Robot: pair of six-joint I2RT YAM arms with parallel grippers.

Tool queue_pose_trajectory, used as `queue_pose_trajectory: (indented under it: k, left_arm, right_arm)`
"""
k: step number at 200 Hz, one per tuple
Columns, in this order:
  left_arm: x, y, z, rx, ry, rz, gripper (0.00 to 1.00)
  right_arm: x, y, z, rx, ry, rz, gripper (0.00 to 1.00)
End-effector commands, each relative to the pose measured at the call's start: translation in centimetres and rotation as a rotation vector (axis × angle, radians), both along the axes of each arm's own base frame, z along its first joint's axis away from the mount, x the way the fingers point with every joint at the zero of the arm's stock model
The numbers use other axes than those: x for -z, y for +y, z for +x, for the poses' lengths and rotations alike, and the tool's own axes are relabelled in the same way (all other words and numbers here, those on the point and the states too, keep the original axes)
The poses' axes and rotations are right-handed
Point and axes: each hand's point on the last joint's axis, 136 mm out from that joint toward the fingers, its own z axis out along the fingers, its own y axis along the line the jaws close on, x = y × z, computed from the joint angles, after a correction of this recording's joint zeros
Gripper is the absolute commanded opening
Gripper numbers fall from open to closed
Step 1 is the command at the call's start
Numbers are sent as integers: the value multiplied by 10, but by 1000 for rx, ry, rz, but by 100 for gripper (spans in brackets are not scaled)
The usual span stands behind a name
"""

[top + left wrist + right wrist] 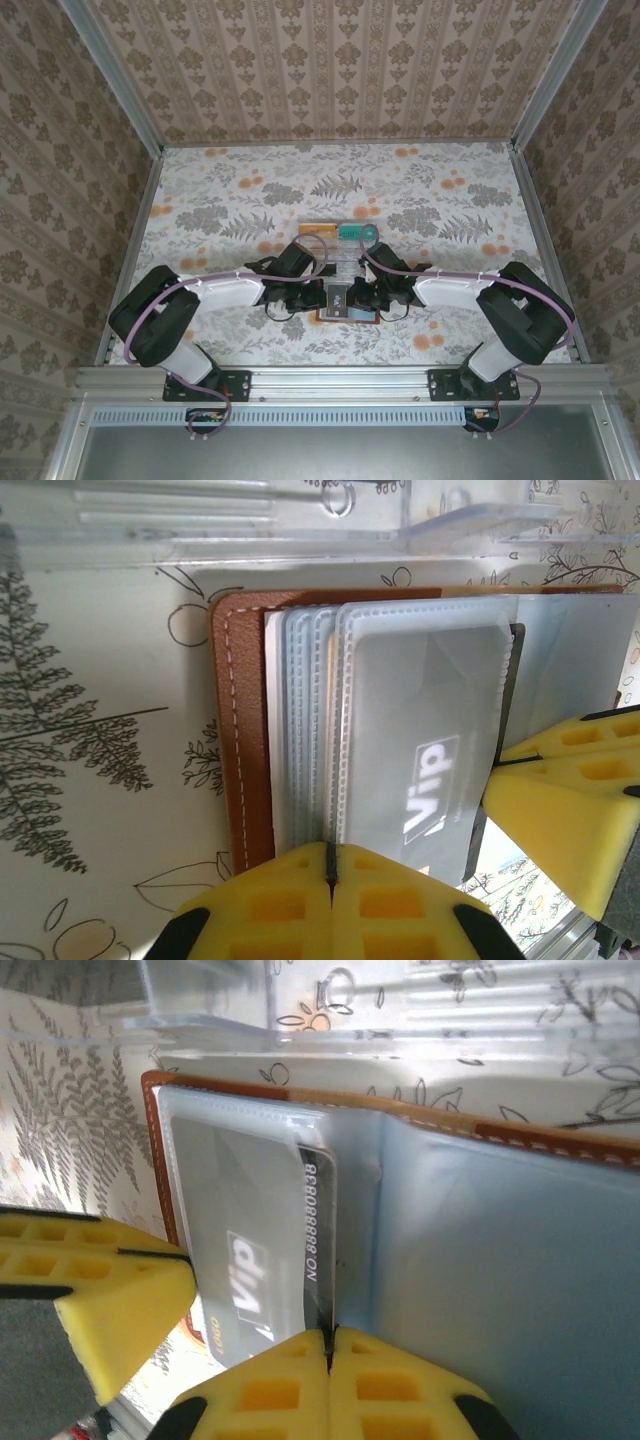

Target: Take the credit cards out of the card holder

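**Black card partway out, both end effectors clamped. This is the sketchy bit.**

On the top cam the card holder (240, 730) sits midway across the surface (220, 200), near the front edge, with the orange card (318, 229) and teal card (357, 232) lying just past it at 12 o'clock. My left end effector (330, 865) reaches in from 9 o'clock and is closed on the edge of the clear sleeves, pinning the holder. My right end effector (326, 1345) reaches in from 3 o'clock, closed on the exposed edge of the black card (262, 1260), which pokes partway out of its sleeve. What worries me is that the pinch only has a thin sliver of card, so it could slip free if the sleeve drags. And if the left hold is weak, the whole holder slides toward 3 o'clock instead, or bumps the clear tray (400, 1010) at 12 o'clock.
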Motion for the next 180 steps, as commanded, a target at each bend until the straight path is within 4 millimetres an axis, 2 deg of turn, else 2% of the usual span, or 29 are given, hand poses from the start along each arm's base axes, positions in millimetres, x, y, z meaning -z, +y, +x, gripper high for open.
queue_pose_trajectory:
  k: [1, 61, 98, 109, 127, 146, 180]
  left_arm:
    - [14, 12, -8, -16, 39, 67, 0]
    - [22, 26, -12, -43, 62, 121, 0]
    - [21, 25, -10, -43, 59, 114, 0]
    - [21, 23, -10, -39, 59, 111, 0]
    - [21, 21, -10, -34, 61, 109, 0]
    - [21, 21, -10, -32, 60, 111, 0]
    - [20, 20, -10, -31, 60, 106, 0]
  right_arm:
    - [-4, 2, -3, -20, 4, 1, 0]
    - [-2, -23, -3, 18, 4, -36, 0]
    - [-2, -20, -4, 5, 5, -14, 0]
    - [0, -18, -3, 6, 11, -3, 12]
    - [4, -16, -2, 13, 19, 6, 19]
    - [6, -14, 0, 21, 19, 12, 23]
    - [11, -11, 0, 23, 32, 21, 23]
